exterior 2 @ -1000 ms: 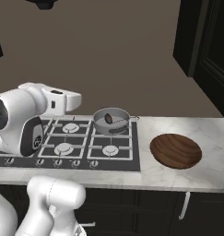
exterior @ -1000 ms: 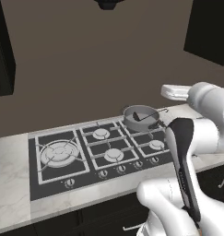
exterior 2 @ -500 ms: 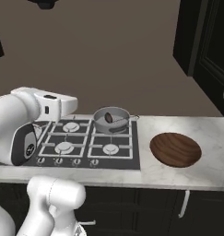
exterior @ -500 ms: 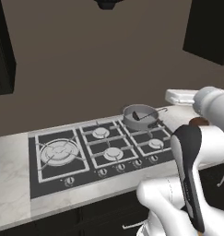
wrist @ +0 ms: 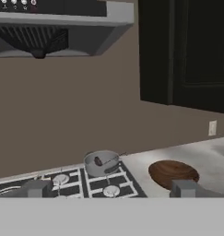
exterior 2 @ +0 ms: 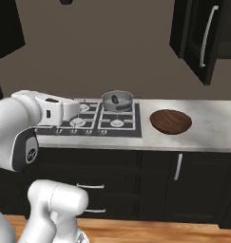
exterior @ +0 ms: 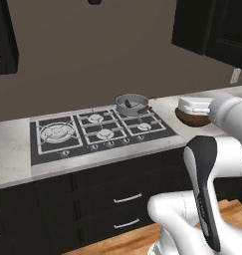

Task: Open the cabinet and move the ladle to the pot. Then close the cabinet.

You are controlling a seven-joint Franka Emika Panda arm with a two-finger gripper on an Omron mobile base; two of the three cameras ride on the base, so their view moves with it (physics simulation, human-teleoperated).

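Now the dark brown ladle lies in the shallow grey metal pot; with the gripper spread wide and empty, reach right and push the black-brown wall cabinet's open door squarely shut.

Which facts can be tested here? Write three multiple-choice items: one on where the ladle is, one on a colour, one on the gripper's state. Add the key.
1. Where does the ladle lie?
A. on the wooden dish
B. inside the pot
C. on the counter left of the hob

2. What colour is the wide dish on the counter?
A. brown
B. white
C. green

3. How do the gripper's jaws stand?
A. shut on the ladle's stem
B. shut on the pot's handle
C. wide apart, holding nothing

Key:
1. B: the ladle sits with its dark scoop inside the grey pot on the hob.
2. A: the dish beside the hob is dark brown wood.
3. C: the gripper shows its two tips far apart in the hand view, with nothing between them.
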